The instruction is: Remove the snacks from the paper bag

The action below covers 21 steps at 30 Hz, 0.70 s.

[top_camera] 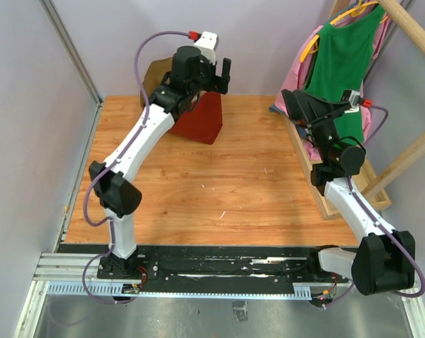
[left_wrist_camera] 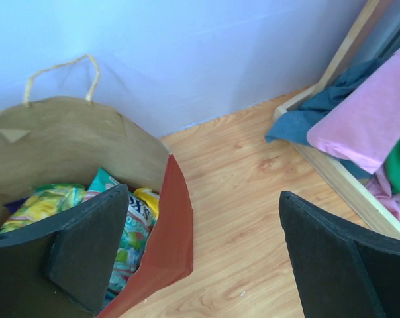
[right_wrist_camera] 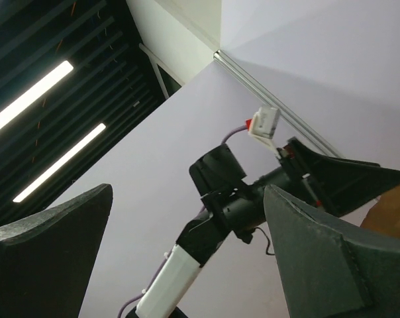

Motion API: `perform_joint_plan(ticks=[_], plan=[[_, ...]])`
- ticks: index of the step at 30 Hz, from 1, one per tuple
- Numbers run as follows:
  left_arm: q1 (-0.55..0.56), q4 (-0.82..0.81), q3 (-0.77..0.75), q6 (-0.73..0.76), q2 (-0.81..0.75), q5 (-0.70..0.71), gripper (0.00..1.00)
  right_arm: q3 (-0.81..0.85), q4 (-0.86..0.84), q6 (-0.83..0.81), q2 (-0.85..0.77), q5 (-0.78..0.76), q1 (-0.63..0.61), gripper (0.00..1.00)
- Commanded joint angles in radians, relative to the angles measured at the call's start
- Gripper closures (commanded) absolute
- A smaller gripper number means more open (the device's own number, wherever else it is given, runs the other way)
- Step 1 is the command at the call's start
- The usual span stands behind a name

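The red paper bag [top_camera: 202, 121] stands at the back of the table, and my left gripper [top_camera: 224, 74] hovers over its right side. The left wrist view shows the bag's brown inside [left_wrist_camera: 61, 142], its red outer wall [left_wrist_camera: 172, 228] and a beige handle [left_wrist_camera: 57, 69]. Snacks lie inside: a green-yellow packet [left_wrist_camera: 44, 202], a teal-white one [left_wrist_camera: 130, 235] and a yellow one [left_wrist_camera: 148, 199]. My left gripper [left_wrist_camera: 204, 195] is open; one finger [left_wrist_camera: 87, 248] is over the bag's mouth, the other above bare table. My right gripper [right_wrist_camera: 187, 192] is open, empty and points up at the wall.
A wooden rack [top_camera: 318, 186] lines the table's right side, holding a green garment [top_camera: 343, 60] on a hanger and pink cloth [left_wrist_camera: 365, 126] over blue-grey cloth [left_wrist_camera: 319, 109]. Walls close the back and left. My right gripper [top_camera: 293, 104] is raised beside the rack.
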<state>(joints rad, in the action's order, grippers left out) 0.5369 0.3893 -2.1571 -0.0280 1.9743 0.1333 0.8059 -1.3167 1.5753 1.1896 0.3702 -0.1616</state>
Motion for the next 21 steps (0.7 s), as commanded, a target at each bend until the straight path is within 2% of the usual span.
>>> perform_joint_plan(ticks=[1,4,10,18,21], plan=[[-0.02,-0.049,0.087,0.024,-0.163,-0.015,0.0,-0.01,-0.047,-0.002,-0.042,0.037,0.033,0.01],[-0.047,-0.072,0.175,0.017,-0.249,-0.015,0.0,-0.005,0.073,-0.061,-0.058,0.082,0.028,0.01],[-0.102,-0.13,0.379,0.0,-0.436,-0.004,0.0,0.045,0.159,-0.071,-0.082,0.121,-0.001,0.01],[-0.204,-0.153,0.539,-0.034,-0.618,0.018,0.0,0.014,0.024,0.033,-0.113,0.067,-0.008,0.02],[-0.244,-0.144,0.567,-0.045,-0.662,0.022,0.0,0.048,-0.035,0.005,-0.098,0.099,-0.009,0.02]])
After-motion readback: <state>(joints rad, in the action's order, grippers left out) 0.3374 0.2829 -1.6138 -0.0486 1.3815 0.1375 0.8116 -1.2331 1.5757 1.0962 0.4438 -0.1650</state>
